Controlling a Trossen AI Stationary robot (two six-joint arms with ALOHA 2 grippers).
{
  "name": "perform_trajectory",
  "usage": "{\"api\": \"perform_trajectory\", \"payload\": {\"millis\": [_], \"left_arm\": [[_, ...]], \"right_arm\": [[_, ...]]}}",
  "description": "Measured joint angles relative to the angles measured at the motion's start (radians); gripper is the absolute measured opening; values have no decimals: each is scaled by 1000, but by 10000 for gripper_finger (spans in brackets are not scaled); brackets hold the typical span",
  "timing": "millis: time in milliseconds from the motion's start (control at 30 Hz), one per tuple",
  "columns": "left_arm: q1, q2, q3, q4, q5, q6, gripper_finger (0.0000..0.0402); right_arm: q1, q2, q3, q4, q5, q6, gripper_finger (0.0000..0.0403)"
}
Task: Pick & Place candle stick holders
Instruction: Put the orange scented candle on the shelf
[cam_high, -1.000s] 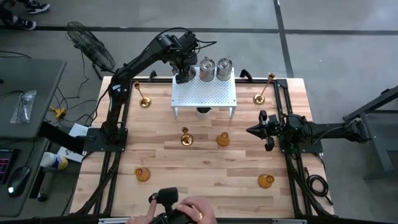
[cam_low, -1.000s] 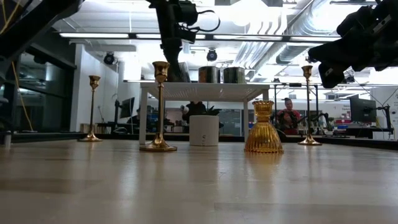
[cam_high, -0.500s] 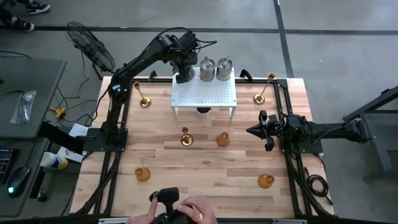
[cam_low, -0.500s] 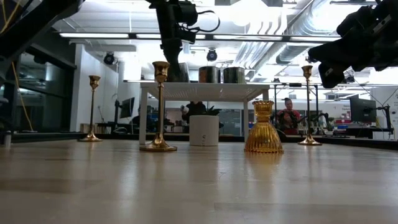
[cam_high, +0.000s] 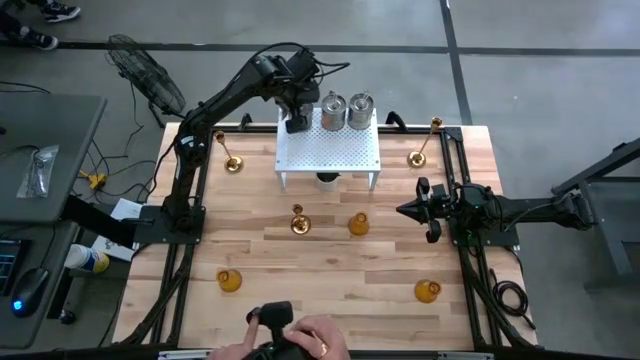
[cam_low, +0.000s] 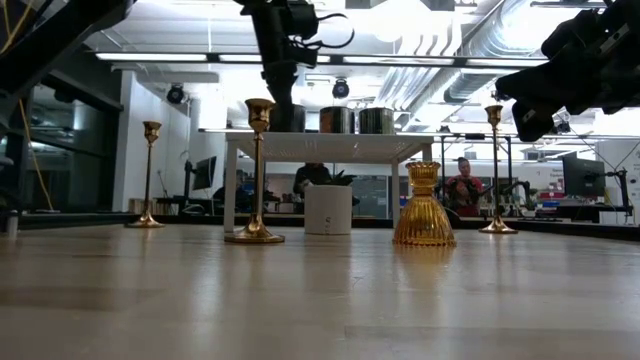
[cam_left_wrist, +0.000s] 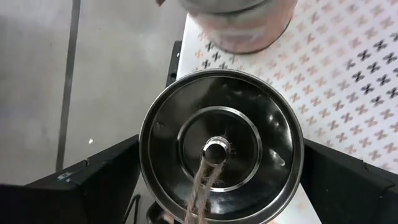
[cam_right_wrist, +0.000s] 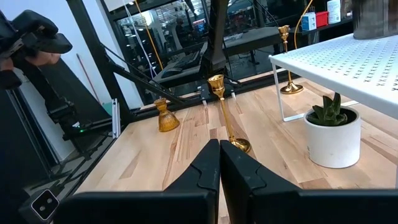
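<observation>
Candle stick holders: third silvery jar (cam_left_wrist: 221, 146) sits on the white rack's (cam_high: 330, 152) back-left corner, beside two more (cam_high: 346, 110). My left hand (cam_high: 297, 122) straddles it, fingers (cam_left_wrist: 93, 186) apart, not gripping; looks like a release. Next I'd lift straight up, clear of the wick. Right hand (cam_high: 405, 210) is closed, parked over the surface (cam_high: 330, 285). Plant pot (cam_right_wrist: 334, 138) sits under the rack.

Left hand (cam_high: 297, 122) above white rack's (cam_high: 329, 150) corner.

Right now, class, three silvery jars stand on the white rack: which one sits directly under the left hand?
The end jar at the rack's left back corner: the left hand straddles it, fingers open on either side. The other two jars stand apart.
</observation>
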Motion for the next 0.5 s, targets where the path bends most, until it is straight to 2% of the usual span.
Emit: {"api": "perform_trajectory", "payload": {"millis": [500], "left_arm": [[0, 0, 0, 58, 35, 0, 388]], "right_arm": [[0, 0, 0, 0, 0, 0, 3]]}}
